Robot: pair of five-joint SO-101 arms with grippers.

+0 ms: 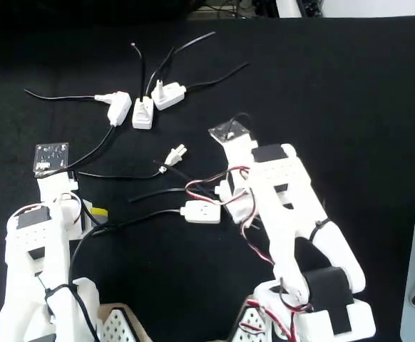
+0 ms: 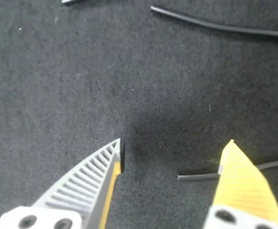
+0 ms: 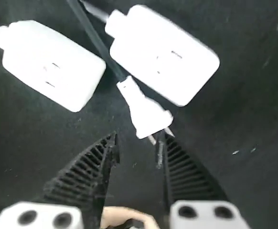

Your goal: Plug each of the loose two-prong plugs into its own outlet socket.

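Right gripper (image 3: 136, 145): jaws parted moderately, holding nothing. The prongs of a white plug (image 3: 146, 112) point into the gap and stop just short of the fingertips; no contact seen. Left gripper (image 2: 176, 143): jaws wide apart and empty over bare black cloth (image 2: 81, 71), with a cable end (image 2: 196, 177) near its yellow finger.

Reference point: the near socket (image 1: 200, 211). The right gripper stands just beside it, on the right arm's side. The left gripper is well apart from it, toward the left arm. Seen from the right wrist, the plug lies between a socket block (image 3: 50, 64) and a second socket block (image 3: 163, 52), against the latter. One of these is probably the near socket; I cannot tell which. A second loose plug (image 1: 175, 153) lies beyond the near socket, and three far sockets (image 1: 142, 114) lie farther beyond again.

Handling, in my judgement: the plug is light, hard and smooth, and its springy cable will tug it askew. Grip across the flat sides of the body behind the prongs, never on the thin prongs themselves. The sockets are light and will likely skid on the cloth unless braced.

Not made out: from above, the right arm covers the plug and its own fingertips. Whether the far sockets' plugs are fully seated is unclear.
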